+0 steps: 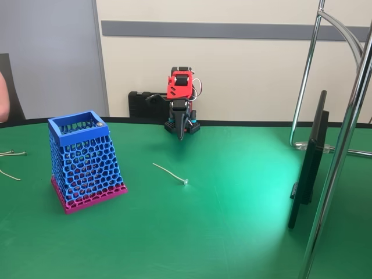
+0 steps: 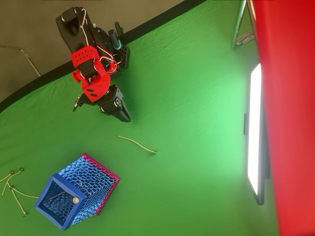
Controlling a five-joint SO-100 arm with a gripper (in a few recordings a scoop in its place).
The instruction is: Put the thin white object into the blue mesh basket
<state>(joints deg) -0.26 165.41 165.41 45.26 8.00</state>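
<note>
Overhead view: the thin white object point(image 2: 138, 144) lies flat on the green worktop point(image 2: 197, 123), slightly curved, its small knob at the end farther from the arm. It sits between the end effector point(image 2: 124, 116) and the blue mesh basket point(image 2: 78, 196), touching neither. The basket stands upright on its magenta base band, and a slim pale stick with a round knob point(image 2: 75, 200) shows inside its square rim. Several pale wiry strands point(image 2: 15, 189) lie on the worktop just beside the basket, toward the left edge of the picture.

In the fixed view the red and black arm is folded low at the far side of the worktop, the end effector point(image 1: 181, 136) pointing down with its tip close to the surface — the jaws look drawn together, with nothing between them. The thin white object point(image 1: 170, 173) rests right of the basket point(image 1: 84, 160) and nearer the camera than the arm. A dark flat screen point(image 1: 311, 157) stands edge-on at the right.
</note>
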